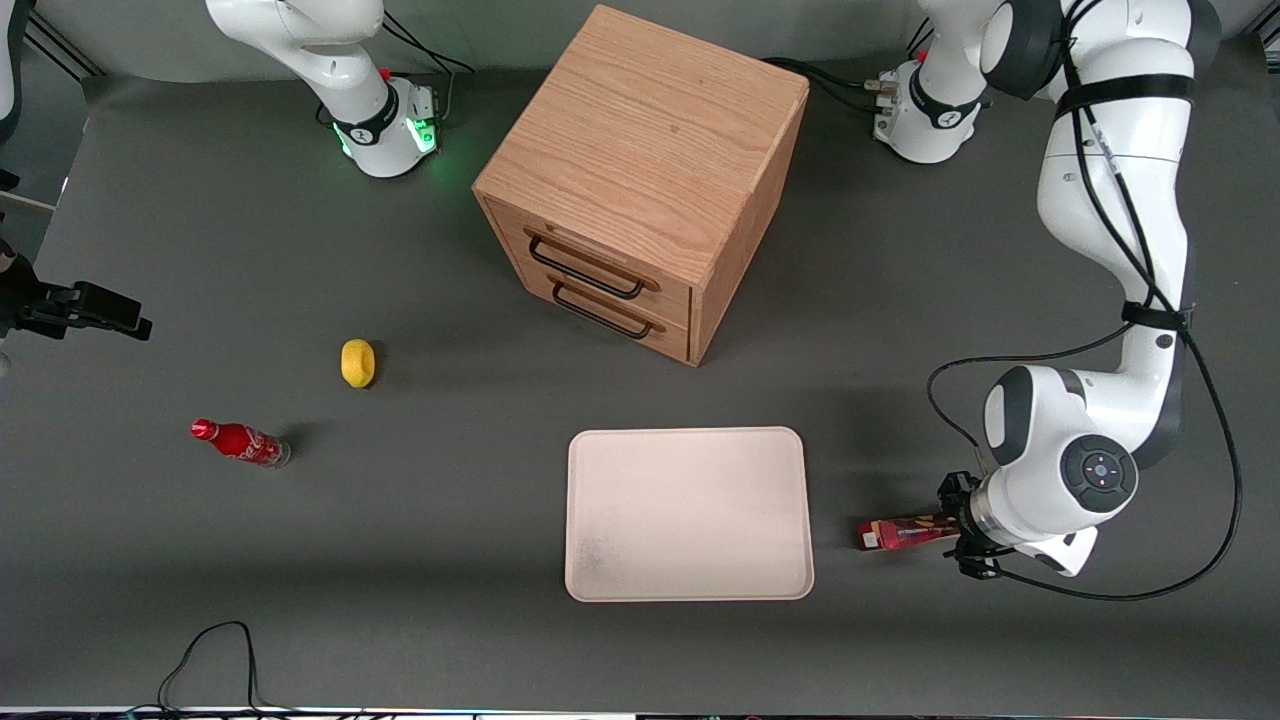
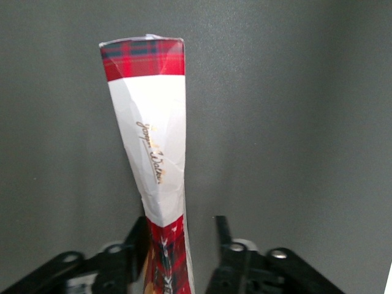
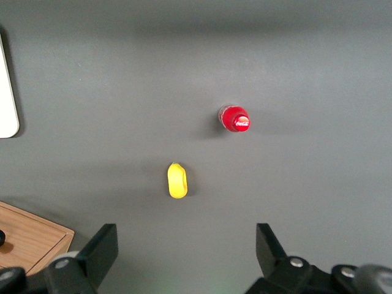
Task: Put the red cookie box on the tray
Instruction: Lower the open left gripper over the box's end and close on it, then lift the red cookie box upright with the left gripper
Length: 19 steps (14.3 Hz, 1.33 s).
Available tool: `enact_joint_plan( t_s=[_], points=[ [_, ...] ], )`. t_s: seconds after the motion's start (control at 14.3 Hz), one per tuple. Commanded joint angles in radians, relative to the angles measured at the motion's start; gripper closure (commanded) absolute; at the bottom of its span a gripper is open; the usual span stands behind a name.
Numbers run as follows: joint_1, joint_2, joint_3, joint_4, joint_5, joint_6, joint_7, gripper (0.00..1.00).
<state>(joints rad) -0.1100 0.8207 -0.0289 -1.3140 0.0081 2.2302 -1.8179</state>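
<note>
The red cookie box (image 1: pixel 903 532) stands on the grey table beside the cream tray (image 1: pixel 688 515), toward the working arm's end, a short gap from the tray's rim. In the left wrist view the box (image 2: pixel 150 135) shows its white printed face and a red tartan end. My left gripper (image 1: pixel 950 531) is at the box's upper part. Its jaws straddle the box (image 2: pixel 179 223): one finger (image 2: pixel 136 245) is against the box, the other finger (image 2: pixel 222 236) stands apart from it with table showing between. The tray holds nothing.
A wooden two-drawer cabinet (image 1: pixel 640 180) stands farther from the front camera than the tray. A yellow lemon (image 1: pixel 358 362) lies and a small red cola bottle (image 1: pixel 240 442) stands toward the parked arm's end. A black cable (image 1: pixel 215 650) loops at the table's near edge.
</note>
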Motion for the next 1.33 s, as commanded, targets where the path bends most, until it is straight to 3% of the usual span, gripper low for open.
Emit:
enact_joint_plan(
  t_s=[0.0, 0.49, 0.77, 0.98, 1.26],
  points=[
    [-0.003, -0.011, 0.004, -0.011, 0.012, 0.012, -0.014, 1.00],
    [0.000, -0.067, 0.007, 0.030, 0.030, -0.058, 0.002, 1.00],
    [0.003, -0.171, 0.009, 0.146, 0.026, -0.275, 0.012, 1.00],
    [0.016, -0.202, 0.006, 0.313, 0.023, -0.453, 0.023, 1.00],
    [0.016, -0.250, 0.001, 0.369, 0.023, -0.532, 0.054, 1.00]
  ],
)
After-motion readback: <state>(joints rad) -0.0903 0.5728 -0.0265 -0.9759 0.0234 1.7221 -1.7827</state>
